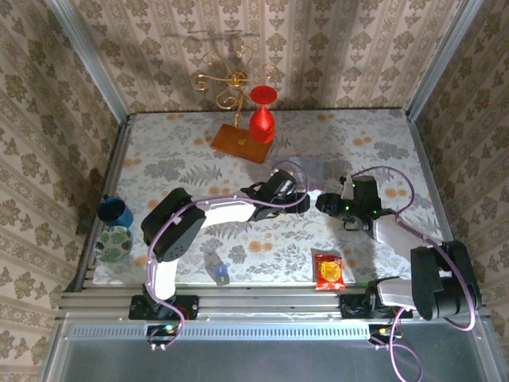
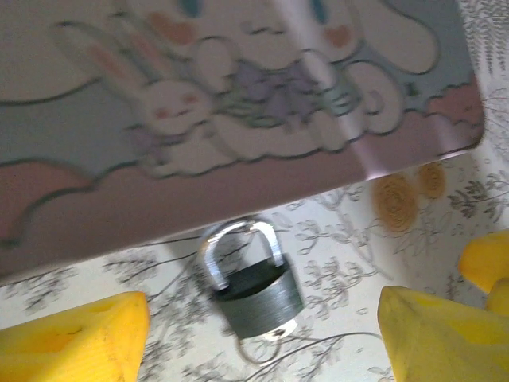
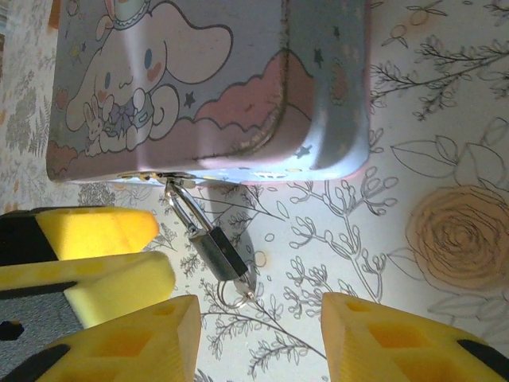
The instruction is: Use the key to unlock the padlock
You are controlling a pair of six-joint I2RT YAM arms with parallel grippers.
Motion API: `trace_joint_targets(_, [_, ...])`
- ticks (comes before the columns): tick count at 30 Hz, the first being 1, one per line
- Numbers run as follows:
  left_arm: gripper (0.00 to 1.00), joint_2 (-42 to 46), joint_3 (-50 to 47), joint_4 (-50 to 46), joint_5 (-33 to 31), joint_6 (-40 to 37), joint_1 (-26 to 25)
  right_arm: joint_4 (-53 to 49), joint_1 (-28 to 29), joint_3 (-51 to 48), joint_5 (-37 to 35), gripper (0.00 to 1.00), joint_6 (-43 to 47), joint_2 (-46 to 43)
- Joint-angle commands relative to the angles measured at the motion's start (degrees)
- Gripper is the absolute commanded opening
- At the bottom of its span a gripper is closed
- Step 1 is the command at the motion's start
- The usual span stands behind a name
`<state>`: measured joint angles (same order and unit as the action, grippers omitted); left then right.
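The padlock (image 2: 256, 291) is a small dark grey block with a silvery shackle, hooked to the edge of a cartoon rabbit tin box (image 2: 238, 119). The padlock (image 3: 216, 253) lies tilted on the floral table. A small silvery key (image 3: 246, 289) on a wire ring pokes from its bottom end. My left gripper (image 2: 264, 320) is open, its yellow fingers (image 2: 71, 338) on either side of the padlock without touching it. My right gripper (image 3: 261, 318) is open just below the key, with nothing between its fingers. From above, both grippers (image 1: 305, 199) (image 1: 324, 205) meet beside the tin box (image 1: 308, 169).
A red goblet (image 1: 262, 119) on a wooden board (image 1: 241, 143) and a gold wire stand (image 1: 231, 79) sit at the back. A blue cup (image 1: 115, 211) and a patterned tin (image 1: 114, 243) are at the left edge. A small bottle (image 1: 216, 270) and a red snack packet (image 1: 328, 270) lie near the front.
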<state>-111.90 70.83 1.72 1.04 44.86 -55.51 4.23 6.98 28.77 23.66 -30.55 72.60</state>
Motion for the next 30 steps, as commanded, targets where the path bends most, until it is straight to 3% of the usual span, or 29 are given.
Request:
trace_joint_targets(1, [0.79, -2.1, 3.7, -2.6, -0.5, 1.1, -0.8, -3.4, -0.3, -1.5, -2.8, 0.46, -1.3, -3.4])
trace_joint_targets(6, [0.83, -4.4, 6.2, -5.0, -0.5, 2.1, -1.2, -5.3, -0.7, -2.1, -3.9, 0.46, -1.4, -7.0])
trace_joint_targets(15, [0.88, -4.7, 6.6, -8.0, -1.4, 2.8, -0.9, -1.2, -1.0, -3.8, -1.4, 0.45, -3.0, -4.4])
trace_joint_targets(25, [0.68, -6.0, 8.2, -3.8, -0.3, 1.0, 0.2, 8.0, 2.4, -4.3, 0.1, 0.41, -6.6, 4.0])
trace_joint_targets(30, [0.68, -6.4, 8.4, -3.2, -0.8, 0.6, 0.7, 12.3, 4.2, -3.9, 0.7, 0.41, -7.3, 9.0])
